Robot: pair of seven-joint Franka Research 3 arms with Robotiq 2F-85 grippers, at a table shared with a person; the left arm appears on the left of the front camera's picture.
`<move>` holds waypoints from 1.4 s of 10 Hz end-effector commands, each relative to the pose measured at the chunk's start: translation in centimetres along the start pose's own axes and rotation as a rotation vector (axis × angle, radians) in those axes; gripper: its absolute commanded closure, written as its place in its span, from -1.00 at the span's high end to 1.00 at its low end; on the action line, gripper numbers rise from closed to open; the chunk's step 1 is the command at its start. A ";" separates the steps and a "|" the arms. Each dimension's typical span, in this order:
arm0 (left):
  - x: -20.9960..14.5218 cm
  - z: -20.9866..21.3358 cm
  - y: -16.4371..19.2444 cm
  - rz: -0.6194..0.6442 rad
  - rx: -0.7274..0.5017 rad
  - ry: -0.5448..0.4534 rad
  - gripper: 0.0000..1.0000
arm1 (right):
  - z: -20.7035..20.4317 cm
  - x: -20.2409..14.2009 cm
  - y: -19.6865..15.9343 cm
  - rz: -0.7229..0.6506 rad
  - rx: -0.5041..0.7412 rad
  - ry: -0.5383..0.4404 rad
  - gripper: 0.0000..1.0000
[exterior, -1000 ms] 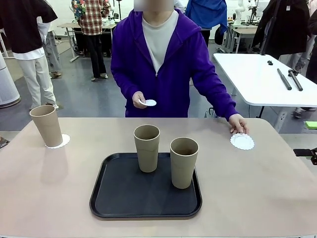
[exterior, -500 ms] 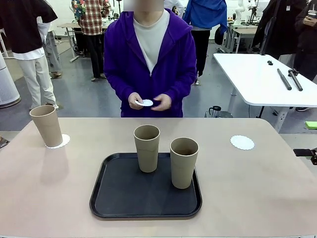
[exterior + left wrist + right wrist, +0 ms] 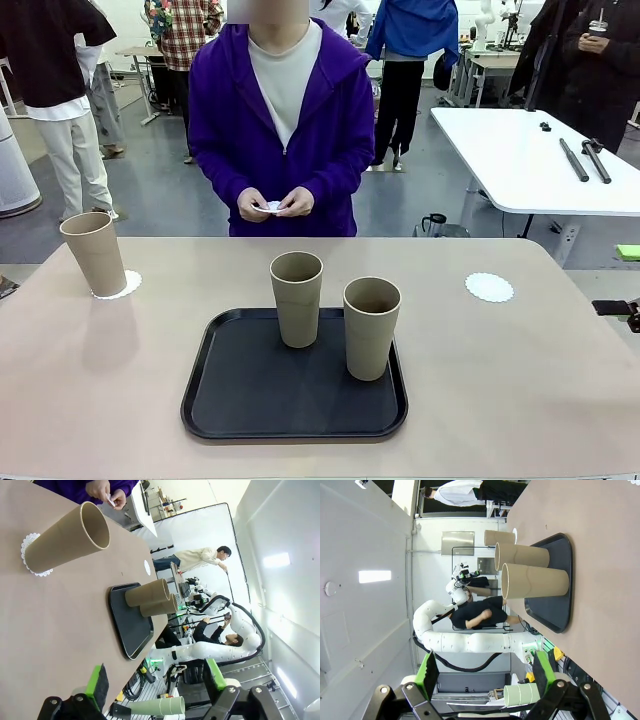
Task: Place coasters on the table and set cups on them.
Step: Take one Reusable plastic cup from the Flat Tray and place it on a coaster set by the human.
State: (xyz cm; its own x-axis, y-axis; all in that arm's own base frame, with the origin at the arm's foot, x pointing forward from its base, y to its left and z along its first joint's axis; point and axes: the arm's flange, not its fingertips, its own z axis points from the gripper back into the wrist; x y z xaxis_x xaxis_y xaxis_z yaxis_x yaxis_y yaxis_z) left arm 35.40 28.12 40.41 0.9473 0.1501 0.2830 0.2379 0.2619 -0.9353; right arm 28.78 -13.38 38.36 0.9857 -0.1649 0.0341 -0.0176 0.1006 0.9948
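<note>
Nearest the robot, the left hand (image 3: 156,680) and the right hand (image 3: 486,670) sit at its side of the counter (image 3: 520,380), each with fingers spread apart and nothing between them. Next out, the black tray (image 3: 240,400) carries the middle cup (image 3: 297,300) and the right cup (image 3: 371,328), both upright and not yet on coasters. Farther back, the left cup (image 3: 94,253) stands on the left coaster (image 3: 128,285), so one setting looks done. Across on the right lies the bare coaster (image 3: 489,288), with no cup on it. At the far side, the person's hands (image 3: 296,204) hold the third coaster (image 3: 272,207) off the counter. By my reckoning, one coaster remains to be laid and two cups to be set.
</note>
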 end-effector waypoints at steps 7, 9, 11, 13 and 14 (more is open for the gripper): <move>-0.3 0.1 0.0 -0.007 -0.004 0.002 1.00 | -6.4 8.1 12.8 0.815 -0.602 0.474 1.00; -0.3 0.1 0.0 -0.007 -0.004 0.002 1.00 | -9.8 8.0 13.9 0.874 -0.697 0.556 1.00; -0.3 0.1 0.0 -0.007 -0.004 0.002 1.00 | -13.8 6.9 14.0 0.990 -0.766 0.581 1.00; -0.3 0.1 0.0 -0.007 -0.004 0.002 1.00 | -15.9 5.7 13.2 1.048 -0.731 0.600 1.00; -0.3 0.1 0.0 -0.007 -0.004 0.002 1.00 | -16.1 4.9 12.4 1.020 -0.684 0.603 1.00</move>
State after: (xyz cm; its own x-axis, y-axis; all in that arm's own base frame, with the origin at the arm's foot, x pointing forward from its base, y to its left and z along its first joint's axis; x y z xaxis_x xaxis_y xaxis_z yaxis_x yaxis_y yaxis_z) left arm 35.40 28.09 40.36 0.9477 0.1498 0.2819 0.2372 0.2607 -0.9358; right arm 36.99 3.15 50.78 0.5209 0.7178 0.4620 -0.8536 0.4357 0.2855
